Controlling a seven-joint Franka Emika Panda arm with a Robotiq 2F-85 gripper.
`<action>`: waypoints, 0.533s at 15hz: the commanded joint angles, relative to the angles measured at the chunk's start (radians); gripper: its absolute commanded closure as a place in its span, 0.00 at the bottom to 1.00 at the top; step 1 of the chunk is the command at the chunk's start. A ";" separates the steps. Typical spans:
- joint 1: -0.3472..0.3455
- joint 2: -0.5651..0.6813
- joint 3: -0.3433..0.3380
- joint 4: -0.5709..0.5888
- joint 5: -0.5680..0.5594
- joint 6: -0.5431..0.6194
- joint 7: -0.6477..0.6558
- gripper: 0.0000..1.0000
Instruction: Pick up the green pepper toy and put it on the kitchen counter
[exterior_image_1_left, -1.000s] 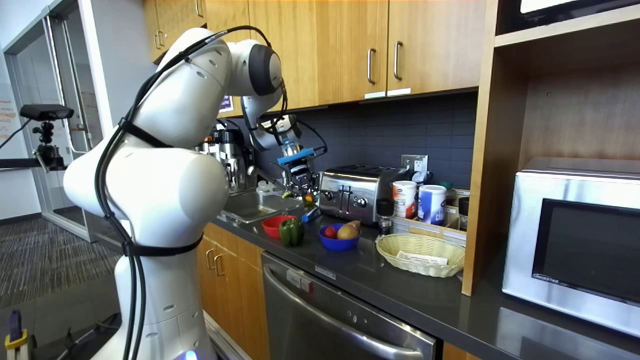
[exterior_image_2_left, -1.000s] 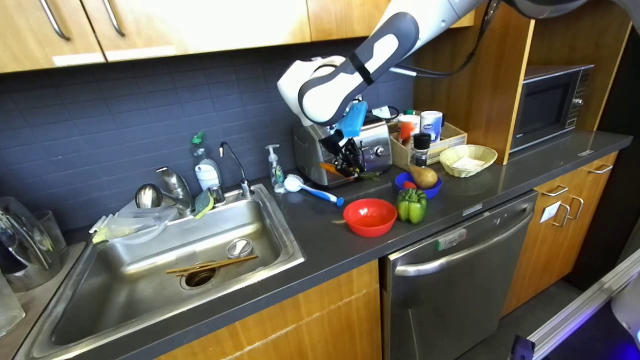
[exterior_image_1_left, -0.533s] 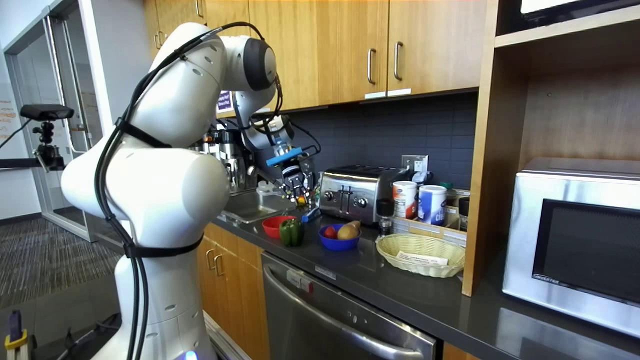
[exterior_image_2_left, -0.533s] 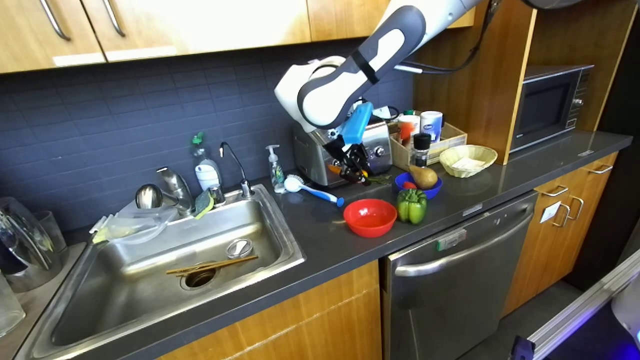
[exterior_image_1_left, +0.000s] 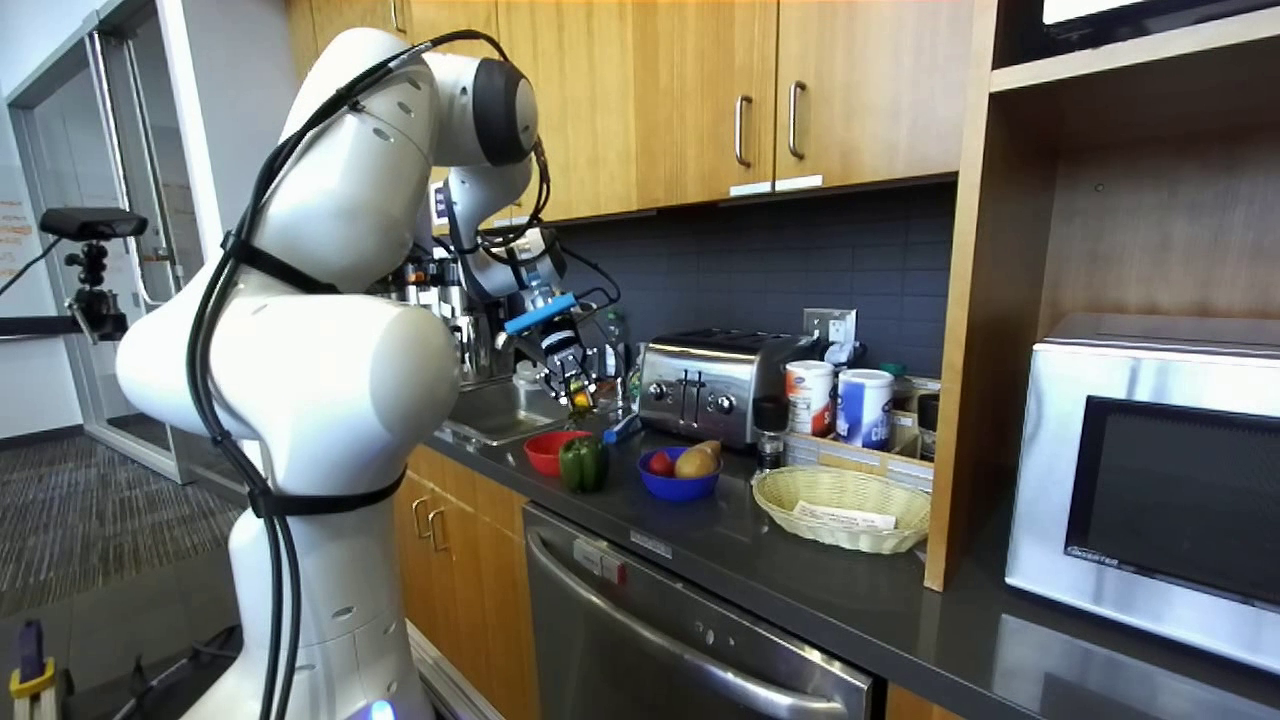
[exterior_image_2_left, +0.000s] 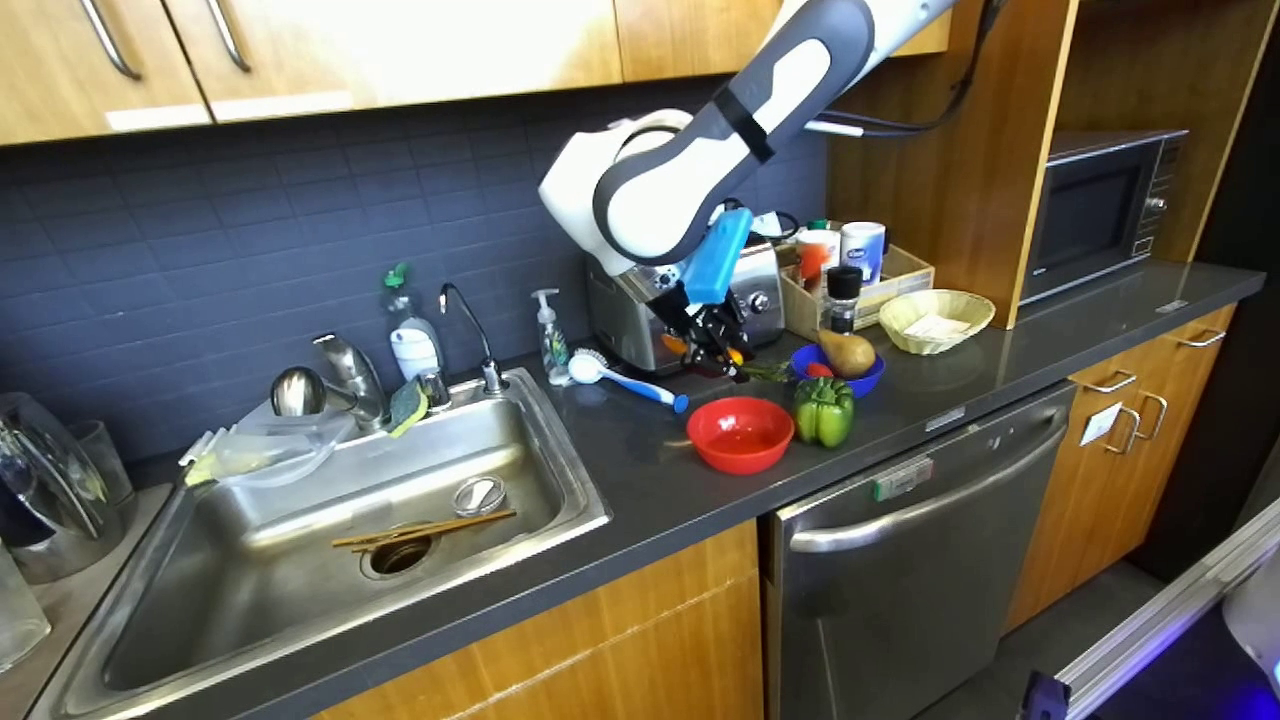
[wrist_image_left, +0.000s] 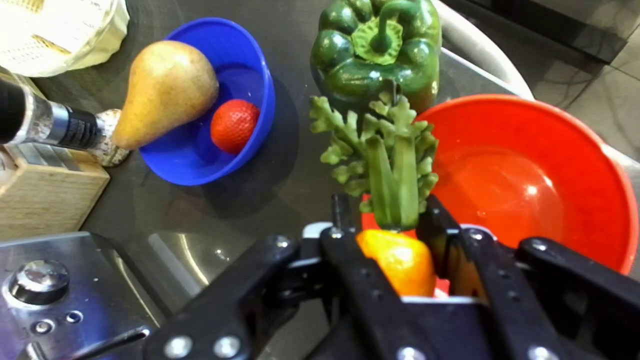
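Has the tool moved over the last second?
Yes. In an exterior view, the tool has shifted toward the picture's left, away from the toaster.

In an exterior view, your white arm (exterior_image_1_left: 335, 350) had dark joint covers (exterior_image_1_left: 496, 112) and black cables (exterior_image_1_left: 203, 360) toward nine o'clock; your black end effector (wrist_image_left: 389, 215) bore silver screws (wrist_image_left: 177, 346).

The dark kitchen counter (exterior_image_2_left: 650, 480) carries a green pepper (exterior_image_2_left: 823, 412) just beside a red bowl (exterior_image_2_left: 740, 456). A blue bowl (exterior_image_1_left: 680, 489), toaster (exterior_image_1_left: 715, 388), brush (exterior_image_2_left: 640, 387), basket (exterior_image_1_left: 840, 537) and microwave (exterior_image_1_left: 1160, 480) rest there too.
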 joint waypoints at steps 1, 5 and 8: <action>0.008 -0.076 0.016 -0.075 0.015 -0.020 0.053 0.87; -0.009 -0.102 0.026 -0.123 0.038 -0.004 0.075 0.87; -0.018 -0.112 0.026 -0.160 0.061 0.003 0.093 0.87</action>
